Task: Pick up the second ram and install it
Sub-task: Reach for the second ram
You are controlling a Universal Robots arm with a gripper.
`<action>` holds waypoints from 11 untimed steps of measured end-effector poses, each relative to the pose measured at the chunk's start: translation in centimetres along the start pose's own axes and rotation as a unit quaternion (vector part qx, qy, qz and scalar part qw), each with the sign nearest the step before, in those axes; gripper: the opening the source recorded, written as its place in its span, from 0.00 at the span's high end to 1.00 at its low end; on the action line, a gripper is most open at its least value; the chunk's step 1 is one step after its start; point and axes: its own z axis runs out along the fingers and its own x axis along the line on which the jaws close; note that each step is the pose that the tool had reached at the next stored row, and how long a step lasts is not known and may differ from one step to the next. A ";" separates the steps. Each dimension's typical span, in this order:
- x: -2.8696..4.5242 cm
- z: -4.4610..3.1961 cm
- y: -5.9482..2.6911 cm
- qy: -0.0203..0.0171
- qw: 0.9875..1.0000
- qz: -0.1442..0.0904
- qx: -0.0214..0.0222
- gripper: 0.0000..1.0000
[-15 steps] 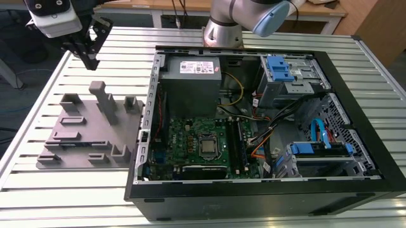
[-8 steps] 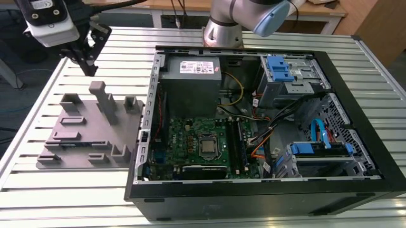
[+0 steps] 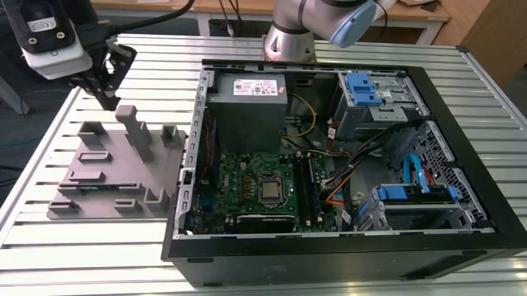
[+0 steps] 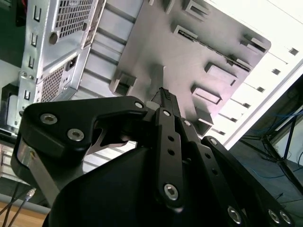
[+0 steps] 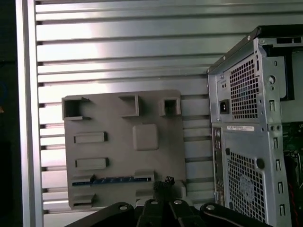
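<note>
I am hovering my black gripper (image 3: 107, 102) above the flat grey plastic fixture tray (image 3: 123, 165), jaws pressed together and gripping nothing. The long thin dark memory stick (image 5: 111, 179) is standing in a tray slot below me.

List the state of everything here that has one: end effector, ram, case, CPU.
end effector: shut, empty, poised above the fixture tray.
second ram: standing on its long edge in a slot of the fixture tray, not gripped.
computer case: lying on its side, side panel off, inside exposed.
CPU: seated in its socket on the motherboard, uncovered.
</note>
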 end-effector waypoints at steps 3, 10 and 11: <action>0.68 0.54 -0.14 0.000 1.000 0.000 0.000 0.93; 2.67 1.74 -0.29 0.000 1.000 0.000 0.000 0.93; 2.98 1.91 -0.30 0.000 1.000 0.000 0.000 0.93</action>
